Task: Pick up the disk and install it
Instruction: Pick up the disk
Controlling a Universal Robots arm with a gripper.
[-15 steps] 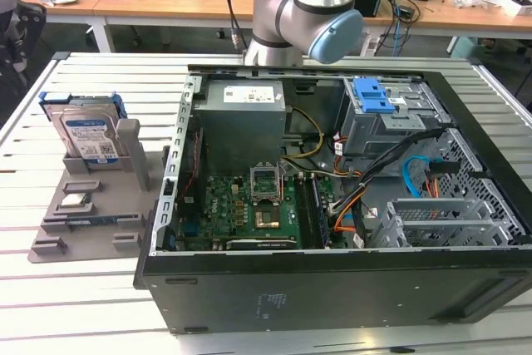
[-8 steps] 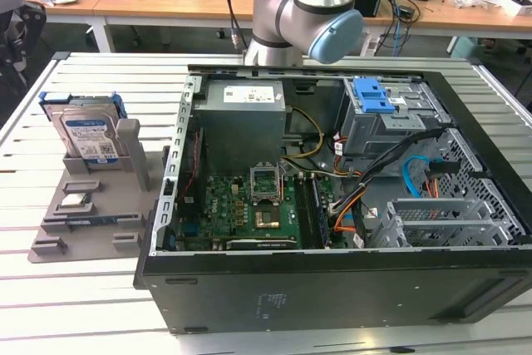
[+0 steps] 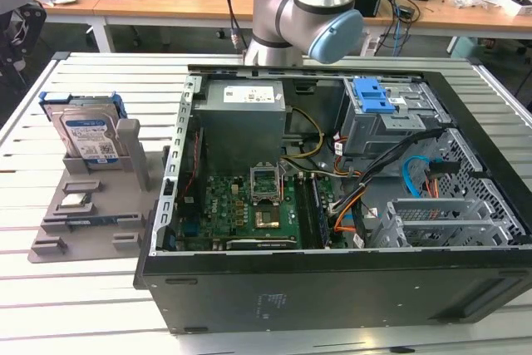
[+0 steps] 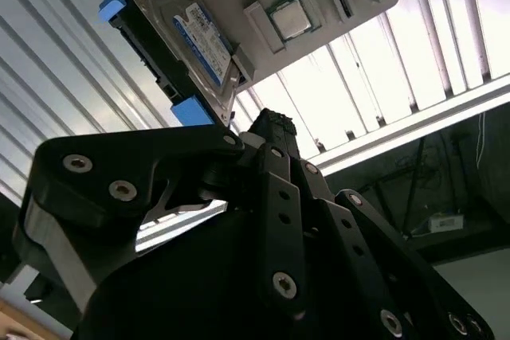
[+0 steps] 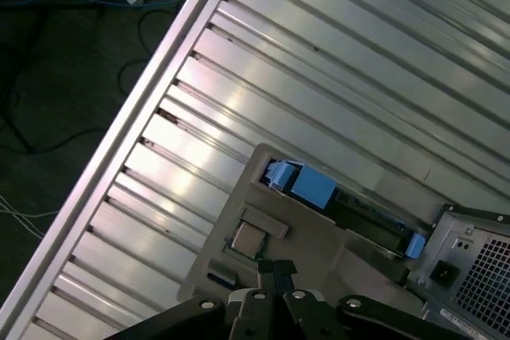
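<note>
The disk (image 3: 87,135) stands upright on edge in a slot of the grey holder (image 3: 58,234), at the exterior view's left. It is silver with a blue-and-white label and sits in a blue carrier. In both wrist views the disk (image 4: 187,33) (image 5: 312,186) is some way below my black gripper (image 4: 271,121) (image 5: 276,267). The gripper hangs in the air above the holder with its fingertips together and nothing between them. It does not touch the disk.
The open black computer case (image 3: 249,288) lies to the exterior view's right of the holder, with a grey metal cage and its blue latch (image 3: 372,97) at the back. A small square silver chip (image 3: 76,200) rests on the holder. The slatted table edge (image 5: 151,85) is close by.
</note>
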